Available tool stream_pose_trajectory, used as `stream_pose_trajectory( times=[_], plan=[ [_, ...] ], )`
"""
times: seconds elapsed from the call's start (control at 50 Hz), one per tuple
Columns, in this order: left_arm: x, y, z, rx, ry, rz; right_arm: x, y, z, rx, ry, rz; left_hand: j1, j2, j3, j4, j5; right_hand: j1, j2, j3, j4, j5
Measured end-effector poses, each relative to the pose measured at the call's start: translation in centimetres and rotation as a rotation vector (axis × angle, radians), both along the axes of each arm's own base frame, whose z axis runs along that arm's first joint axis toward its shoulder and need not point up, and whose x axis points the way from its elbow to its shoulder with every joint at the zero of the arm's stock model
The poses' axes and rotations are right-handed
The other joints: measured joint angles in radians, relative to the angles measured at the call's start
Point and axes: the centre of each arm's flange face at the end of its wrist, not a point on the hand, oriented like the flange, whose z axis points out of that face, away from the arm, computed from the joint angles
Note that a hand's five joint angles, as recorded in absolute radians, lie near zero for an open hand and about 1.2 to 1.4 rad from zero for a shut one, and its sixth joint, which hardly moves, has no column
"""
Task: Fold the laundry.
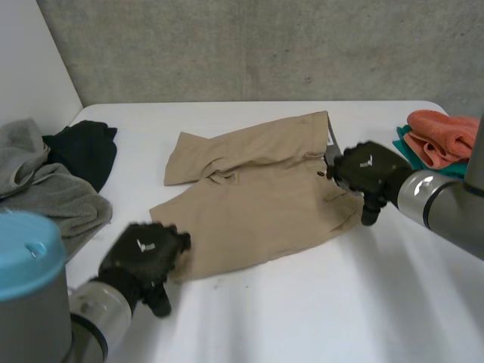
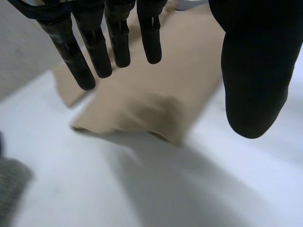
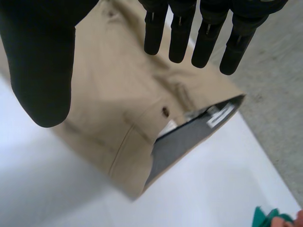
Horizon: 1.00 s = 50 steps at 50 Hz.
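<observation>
Head view: tan shorts point(image 1: 257, 197) lie flat mid-table point(image 1: 318, 302), the left hand point(image 1: 144, 253) at a leg hem and the right hand point(image 1: 367, 170) at the waistband. In the wrist views both hands' fingers are straight and spread, holding nothing. The white waistband label point(image 3: 220, 115) is too small to read.

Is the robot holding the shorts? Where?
Nothing is held. The left hand is open over a leg end of the shorts; the right hand is open over the waistband.
</observation>
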Motion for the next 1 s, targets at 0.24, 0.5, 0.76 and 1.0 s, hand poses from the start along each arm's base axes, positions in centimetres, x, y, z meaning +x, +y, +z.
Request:
stream_pose_trajectory(
  times=[0.24, 0.5, 0.76, 1.0],
  plan=[
    [-1.1, -1.2, -3.7, 0.060, 0.042, 0.011, -1.2, -2.8, -6.2, -0.041, -0.007, 0.001, 0.058, 0.066, 0.067, 0.071, 0.067, 0.099, 0.126, 0.103, 0.102, 0.098],
    [-2.4, -3.3, -4.4, -0.052, 0.011, 0.011, -0.2, -3.7, -8.4, -0.062, -0.043, 0.011, 0.085, 0.092, 0.091, 0.095, 0.092, 0.659, 0.792, 0.776, 0.780, 0.753],
    [-3.9, -4.6, -5.9, -0.159, -0.071, -0.031, 0.1, -3.0, -7.4, -0.037, -0.099, -0.007, 0.403, 0.388, 0.385, 0.385, 0.376, 0.659, 0.792, 0.781, 0.787, 0.760],
    [-4.2, -7.4, -4.1, -0.406, -0.130, 0.052, -0.1, -1.5, -4.9, 0.031, -0.129, -0.033, 0.756, 0.798, 0.792, 0.801, 0.760, 0.659, 0.792, 0.781, 0.787, 0.760]
  ],
)
